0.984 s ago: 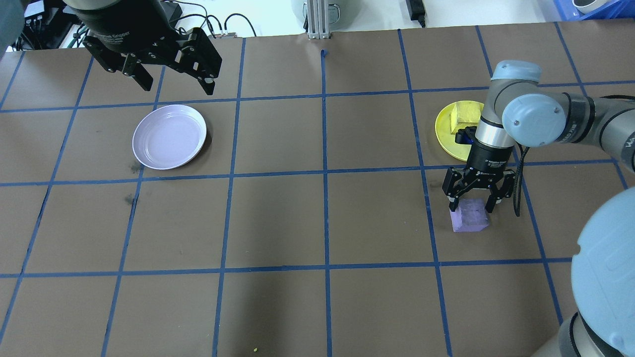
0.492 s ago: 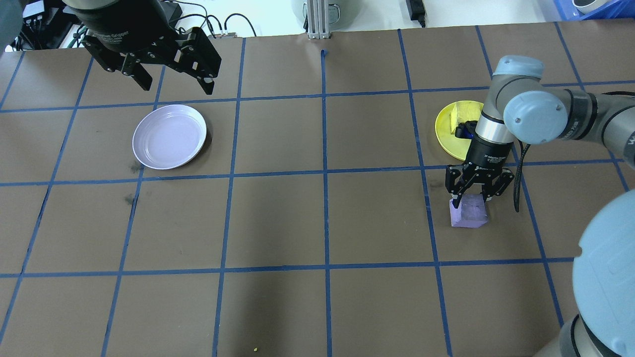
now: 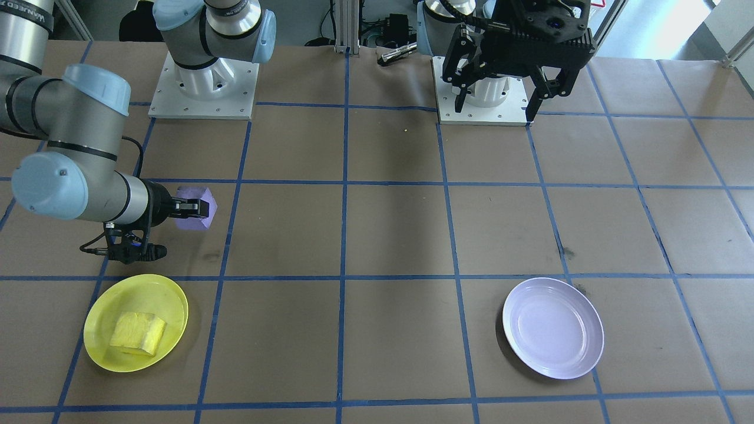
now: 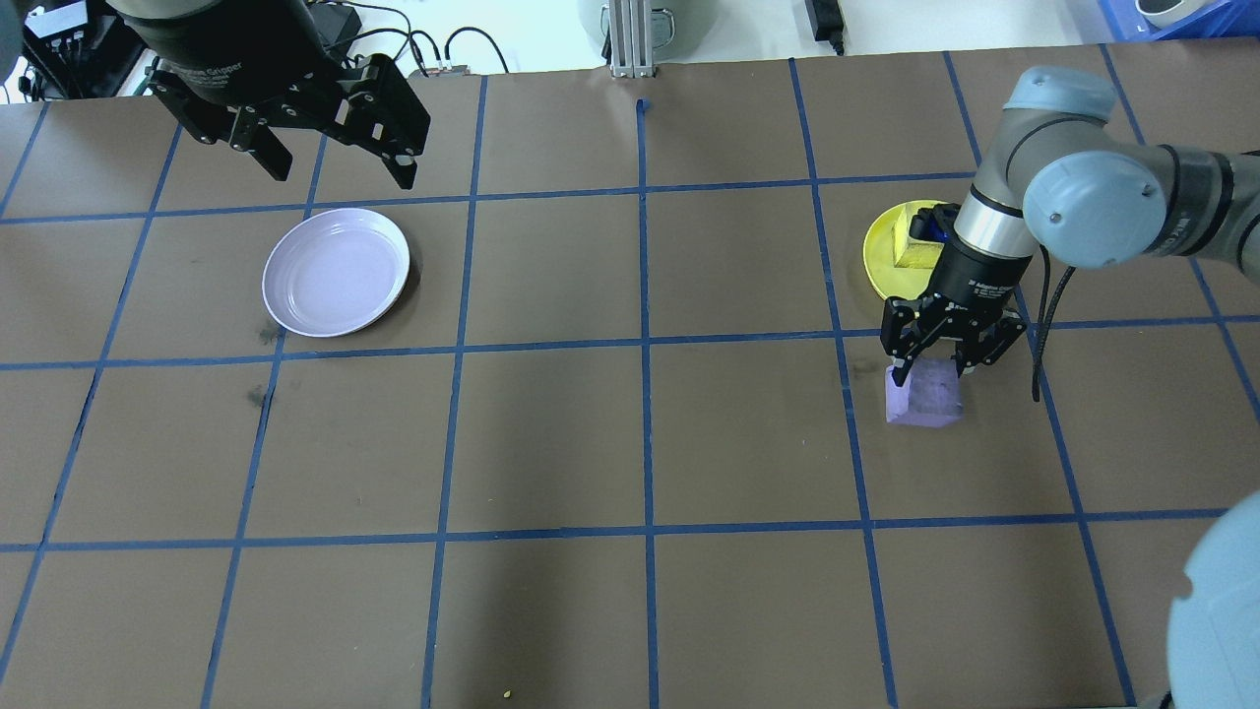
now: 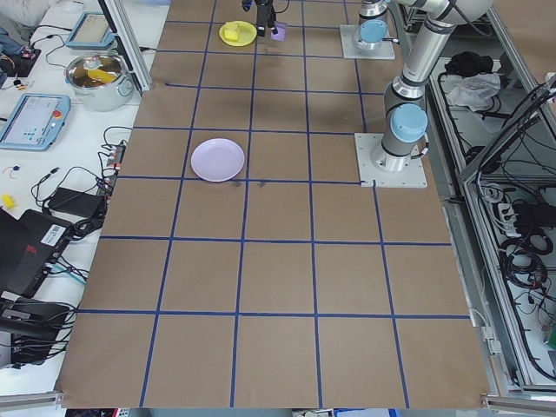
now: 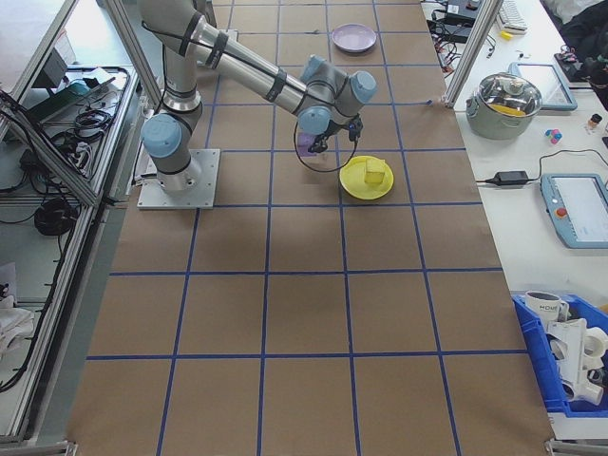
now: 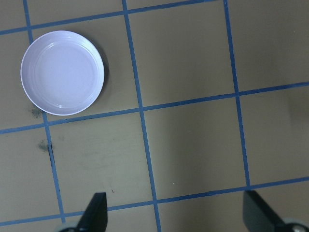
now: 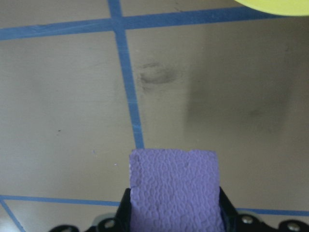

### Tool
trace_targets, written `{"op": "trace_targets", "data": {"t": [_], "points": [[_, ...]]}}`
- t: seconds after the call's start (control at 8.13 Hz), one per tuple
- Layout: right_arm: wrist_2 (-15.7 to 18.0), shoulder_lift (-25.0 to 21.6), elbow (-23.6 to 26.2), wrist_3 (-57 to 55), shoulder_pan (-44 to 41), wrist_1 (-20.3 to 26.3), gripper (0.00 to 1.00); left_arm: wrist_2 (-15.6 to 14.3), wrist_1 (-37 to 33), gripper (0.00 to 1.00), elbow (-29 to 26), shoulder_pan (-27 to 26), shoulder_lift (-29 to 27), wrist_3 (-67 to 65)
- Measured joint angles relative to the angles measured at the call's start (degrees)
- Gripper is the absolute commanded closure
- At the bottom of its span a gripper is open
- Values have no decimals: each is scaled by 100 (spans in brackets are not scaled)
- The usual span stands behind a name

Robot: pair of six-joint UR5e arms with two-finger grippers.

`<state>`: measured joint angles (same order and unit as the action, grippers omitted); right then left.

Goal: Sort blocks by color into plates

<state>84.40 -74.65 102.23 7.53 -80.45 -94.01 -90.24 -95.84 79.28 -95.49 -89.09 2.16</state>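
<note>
Purple foam, rough-textured, fills the lower part of the right wrist view: the purple block [image 8: 174,188] is clamped between the closed-in fingers of the right gripper [image 4: 930,372], with a finger pressed against each side. In the overhead view the block [image 4: 923,402] is seen over the brown paper-covered table [image 4: 630,443], near the yellow plate [image 4: 891,261] but outside its rim (whether it is touching the paper or just above it cannot be told). The yellow block [image 3: 138,333] is lying inside the yellow plate [image 3: 100,347], towards one side of it. The lavender plate [image 4: 336,271] is set well apart, on the robot's left half of the table, and nothing is held in it. The left gripper [image 4: 330,158] is poised high beyond that plate, its fingers spread wide and gripping nothing; both fingertips [image 7: 95,212] are visible at the bottom of the left wrist view, with blue tape lines [image 7: 140,106] between them.
</note>
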Motion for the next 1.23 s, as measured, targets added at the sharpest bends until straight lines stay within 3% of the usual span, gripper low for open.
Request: {"op": "trace_targets", "data": {"t": [0.25,0.49,0.74,1.11,1.23], "points": [[-273,-154,-305,-730,-753,-7,100,-2,-4,0,0,6,5,4],[-894,-90,-528,-1712,-1439,-70,100,-3,-5,0,0,18,15,23],[-1234,240,-819,-2817,-2115,-395,100,-14,-25,0,0,28,30,55],[-1388,981,-1313,-4179,-2965,-911,99,-27,-73,0,0,40,56,80],[-1421,1230,-1380,-4483,-3175,-1163,81,-28,-75,0,0,44,57,82]]}}
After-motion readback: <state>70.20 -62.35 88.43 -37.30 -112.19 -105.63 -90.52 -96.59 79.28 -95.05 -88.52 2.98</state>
